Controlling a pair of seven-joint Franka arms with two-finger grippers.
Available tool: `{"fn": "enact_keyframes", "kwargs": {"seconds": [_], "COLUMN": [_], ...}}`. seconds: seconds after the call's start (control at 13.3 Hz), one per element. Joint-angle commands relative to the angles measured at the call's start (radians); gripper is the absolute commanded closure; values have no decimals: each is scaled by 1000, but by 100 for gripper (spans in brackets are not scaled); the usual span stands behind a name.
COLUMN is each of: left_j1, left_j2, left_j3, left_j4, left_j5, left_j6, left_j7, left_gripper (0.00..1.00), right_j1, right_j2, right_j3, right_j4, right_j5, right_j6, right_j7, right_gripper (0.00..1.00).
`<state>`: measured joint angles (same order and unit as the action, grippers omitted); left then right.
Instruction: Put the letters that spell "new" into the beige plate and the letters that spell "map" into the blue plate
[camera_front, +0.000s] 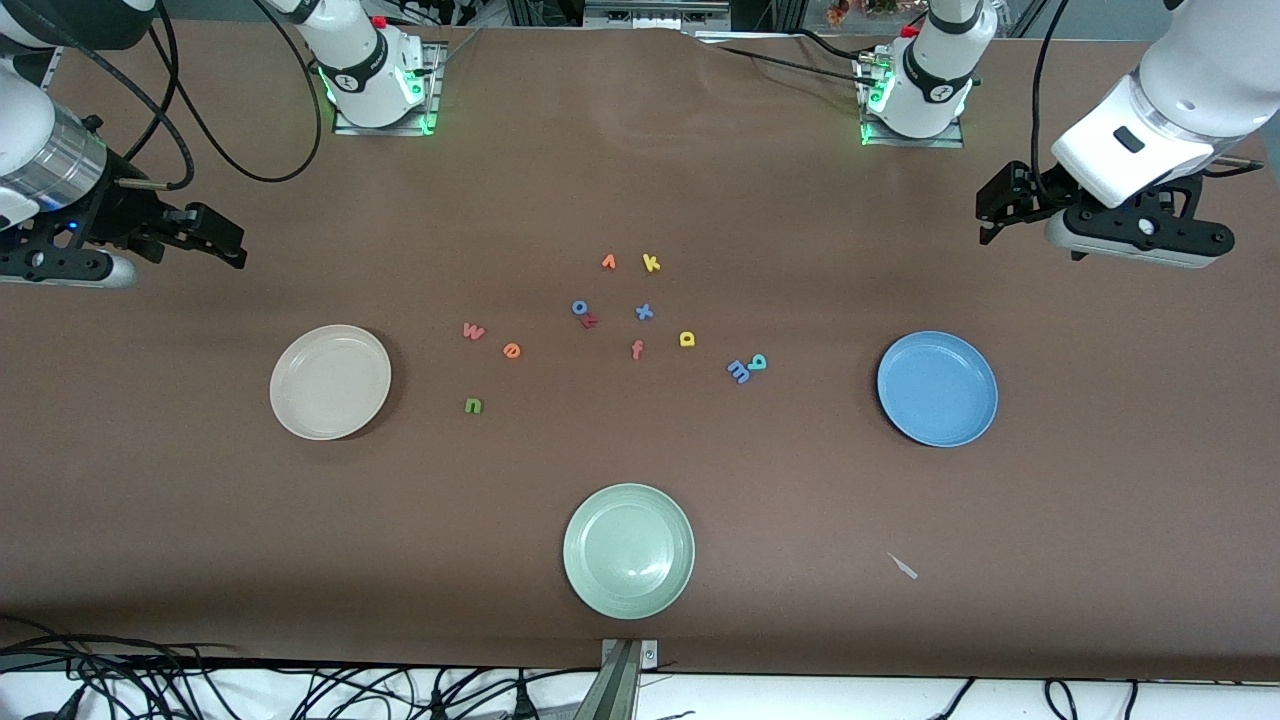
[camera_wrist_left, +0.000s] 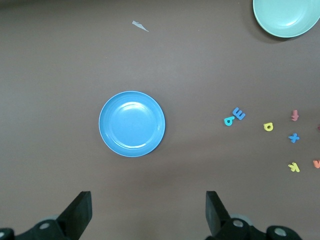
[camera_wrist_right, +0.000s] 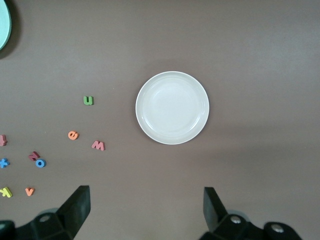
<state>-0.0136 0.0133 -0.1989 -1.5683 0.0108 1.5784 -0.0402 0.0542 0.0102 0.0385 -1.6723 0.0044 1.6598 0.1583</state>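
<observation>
Nothing had been sorted: the beige plate (camera_front: 330, 382) and the blue plate (camera_front: 937, 388) both lay bare, round and shallow, with no long axis to speak of. Taking the pale green plate (camera_front: 628, 550) as landmark, the beige plate sat farther from the front camera toward the right arm's end, the blue one likewise toward the left arm's end.

All letters lay flat, farther from the camera than the green plate. The green n (camera_front: 473, 405) lay nearest it, upright in the front view; the orange e (camera_front: 511, 350) and salmon-pink w (camera_front: 473, 331) lay farther still, the w tilted. The blue m (camera_front: 738, 371) and teal p (camera_front: 757, 362) touched, both askew; the yellow a (camera_front: 687, 339) lay just beside them.

The left gripper (camera_wrist_left: 148, 210) hovered with jaws spread wide and empty, as did the right gripper (camera_wrist_right: 146, 207).

Only the left wrist view showed the blue plate between its fingers; only the right wrist view framed the beige plate so
</observation>
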Motion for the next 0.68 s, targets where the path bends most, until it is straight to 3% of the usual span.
{"fn": "enact_keyframes", "kwargs": {"seconds": [0.0, 0.6], "left_j1": [4, 4], "left_j2": [10, 16], "left_j3": [-1, -2], "left_j4": [24, 24], "left_j5": [21, 20], "left_j6": [-6, -5], "left_j7": [-9, -12], "left_gripper": [0, 0], "right_j1": [-7, -7], "right_j2": [2, 2], "right_j3": [3, -3], "right_j4": [8, 8], "right_j5": [14, 16], "right_j6": [-5, -6], "right_j7": [7, 3], "right_gripper": [0, 0]}}
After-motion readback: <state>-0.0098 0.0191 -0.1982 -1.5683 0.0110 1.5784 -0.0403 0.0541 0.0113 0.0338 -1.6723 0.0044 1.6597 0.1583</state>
